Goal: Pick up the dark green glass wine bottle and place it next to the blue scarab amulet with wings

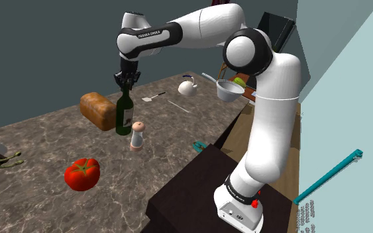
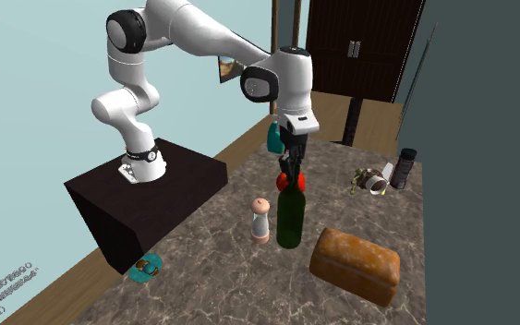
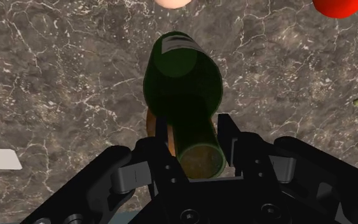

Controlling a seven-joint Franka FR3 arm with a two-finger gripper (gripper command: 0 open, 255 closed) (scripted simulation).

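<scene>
The all-black two-finger tool (image 1: 125, 84) is reaching straight down from the white arm and clenching the neck of the dark green glass wine bottle (image 1: 123, 118). In the wrist view its fingers (image 3: 227, 135) are pressing against both sides of the neck just below the mouth, with the bottle's (image 3: 184, 83) shoulder and body spreading out beyond them.

The bottle (image 2: 290, 217) is standing upright, its base appearing to rest on the dark brown, white-veined stone tabletop (image 1: 39, 132). In the shoulder view, a brown bread loaf (image 1: 97, 109) is lying just beside it on that view's left. A small pale shaker with a pinkish cap (image 1: 137, 136) is standing just beside it toward that view's lower right.

A red tomato (image 1: 82, 173) is sitting well apart from the bottle, toward the shoulder view's lower left.

The small blue-green winged scarab amulet (image 1: 199, 145) is lying at the tabletop's edge, next to the dark box stand (image 1: 198, 192). It is beyond the shaker and well apart from the bottle. In the second exterior view the amulet (image 2: 145, 268) is lying near that view's lower left, again far from the tool (image 2: 290, 174).
</scene>
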